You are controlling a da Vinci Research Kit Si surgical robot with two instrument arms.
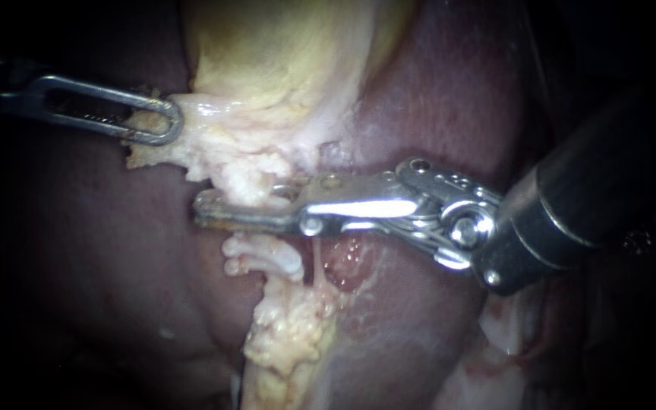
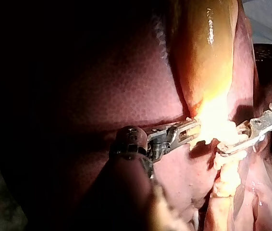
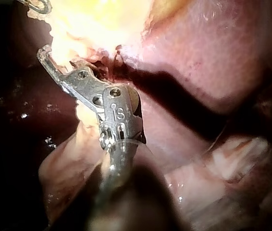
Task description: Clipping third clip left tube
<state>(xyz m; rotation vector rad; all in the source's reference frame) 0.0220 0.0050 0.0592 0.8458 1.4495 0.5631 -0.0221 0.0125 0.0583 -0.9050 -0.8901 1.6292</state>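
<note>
Right instrument [image 1: 231,202] open around the tube [image 1: 252,190].
Soft, slippery, easily torn: its jaws stand apart on both sides; left instrument [image 1: 162,121] jaws pinch the gallbladder [image 1: 282,68] edge.

light: bright centre | edges: dark | glare: gallbladder [image 2: 205,72] | shadows: deep

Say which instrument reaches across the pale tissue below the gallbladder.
The right instrument; the left instrument only grips the pale tissue at its edge.
</note>
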